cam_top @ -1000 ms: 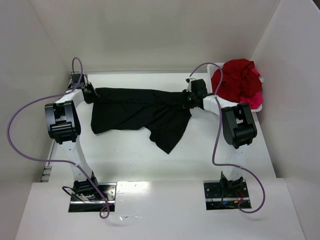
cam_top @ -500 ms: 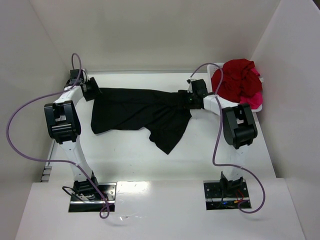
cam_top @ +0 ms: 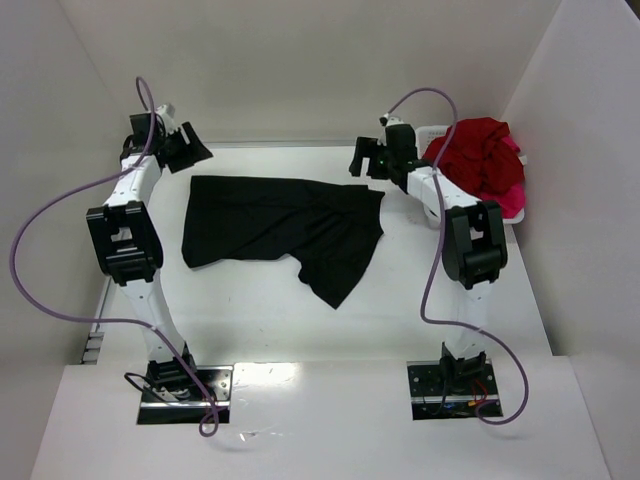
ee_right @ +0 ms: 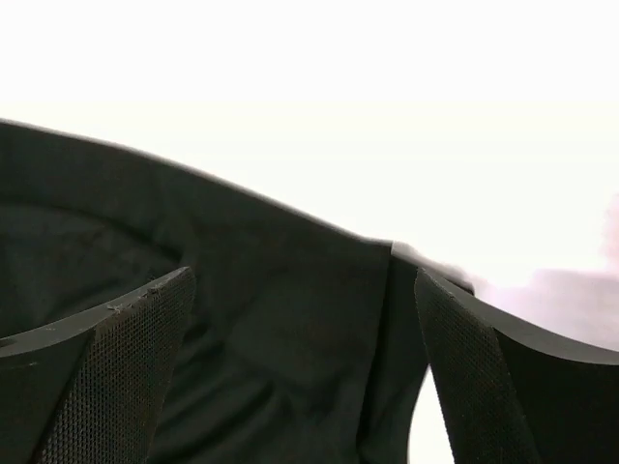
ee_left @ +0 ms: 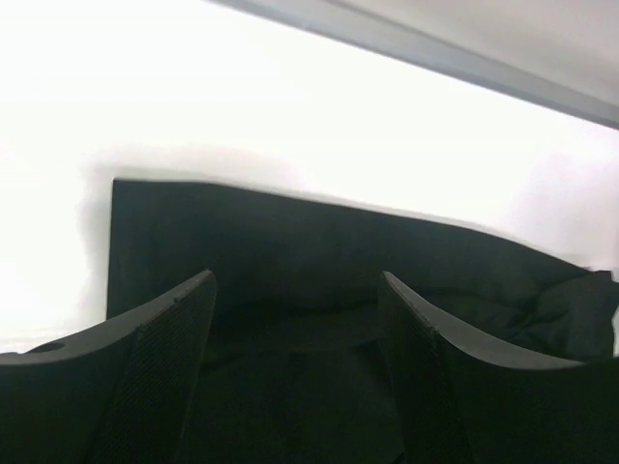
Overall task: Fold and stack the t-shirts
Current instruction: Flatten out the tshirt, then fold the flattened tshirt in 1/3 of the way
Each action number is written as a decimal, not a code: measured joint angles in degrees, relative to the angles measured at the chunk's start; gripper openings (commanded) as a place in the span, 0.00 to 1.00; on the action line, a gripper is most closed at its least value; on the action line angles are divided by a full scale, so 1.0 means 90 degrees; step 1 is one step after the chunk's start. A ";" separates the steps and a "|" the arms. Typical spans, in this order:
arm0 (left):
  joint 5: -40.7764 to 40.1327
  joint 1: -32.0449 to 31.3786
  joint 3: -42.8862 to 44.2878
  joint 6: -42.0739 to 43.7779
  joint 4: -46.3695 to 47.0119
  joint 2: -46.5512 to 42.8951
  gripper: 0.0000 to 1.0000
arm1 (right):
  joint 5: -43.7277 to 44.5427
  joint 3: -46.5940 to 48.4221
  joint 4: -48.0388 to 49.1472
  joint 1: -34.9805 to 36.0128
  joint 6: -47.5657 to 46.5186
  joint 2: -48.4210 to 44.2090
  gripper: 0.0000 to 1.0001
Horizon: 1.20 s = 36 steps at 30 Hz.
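A black t-shirt (cam_top: 280,225) lies spread across the far half of the table, with one flap trailing toward the near side. My left gripper (cam_top: 190,150) hangs open just beyond the shirt's far left corner and holds nothing. In the left wrist view the black t-shirt (ee_left: 290,232) lies below the open left gripper (ee_left: 297,277). My right gripper (cam_top: 362,160) is open above the far right corner. The right wrist view has the black t-shirt (ee_right: 242,290) under the empty right gripper (ee_right: 305,273). A dark red t-shirt (cam_top: 485,155) and a pink t-shirt (cam_top: 512,200) are heaped at the far right.
A white plastic basket (cam_top: 436,131) holds the red and pink heap in the far right corner. White walls close in the table on the left, back and right. Purple cables loop off both arms.
Both grippers opened and let go of the black t-shirt's far corners, then rose and drew back toward the far wall. The shirt now lies flat on the table.
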 measured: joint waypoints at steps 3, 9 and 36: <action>0.0129 -0.0041 0.0187 0.0012 0.0058 0.0097 0.76 | 0.0024 0.0474 0.0000 -0.0002 0.0024 0.0527 1.00; 0.0296 -0.0160 0.0180 0.0328 0.0010 0.0129 0.77 | -0.0100 0.0984 -0.0223 -0.0002 0.0041 0.1540 0.96; 0.0342 -0.0223 -0.0117 0.0503 0.0015 0.0015 0.79 | -0.0170 0.0379 -0.0204 -0.0002 0.0114 0.1188 0.68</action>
